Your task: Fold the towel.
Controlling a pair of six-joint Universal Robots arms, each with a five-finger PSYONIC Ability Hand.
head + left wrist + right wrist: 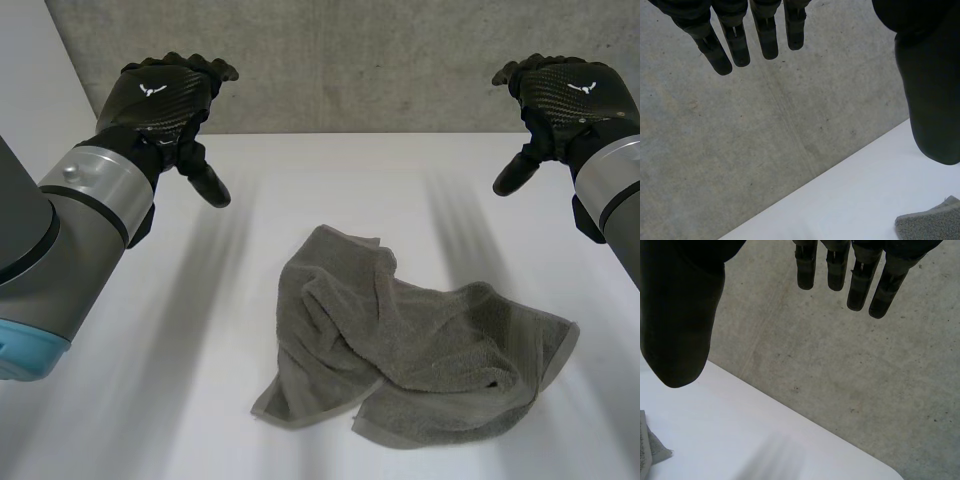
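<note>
Left arm [85, 195] is noted at the left of the head view, raised over the white table [150, 400]. The left hand [160, 92] is held in the air above the far left part of the table, close to the grey concrete wall [370, 60] and well apart from the towel [400, 340]. In the left wrist view its fingers [735, 42] are seen straight and slightly spread, with the thumb [932, 90] set apart from them. Nothing is gripped, and the hand is recorded as fully open. A grey corner of the cloth is seen on the table just past the thumb tip. The towel is found lying crumpled on the table between the two arms, towards the near edge and somewhat right of centre. It is bunched into loose overlapping folds. One rumpled end is turned towards the wall, a hemmed edge runs along the near side, and a corner is spread out to the right. No hand is touching it. Right arm [612, 185] is noted at the right of the head view, with the right hand [565, 92] held in the air above the far right part of the table, also well apart from the towel. In the right wrist view its fingers [860, 285] are seen straight and the thumb [680, 325] held wide of them. Nothing is held, and this hand too is recorded as fully open.
</note>
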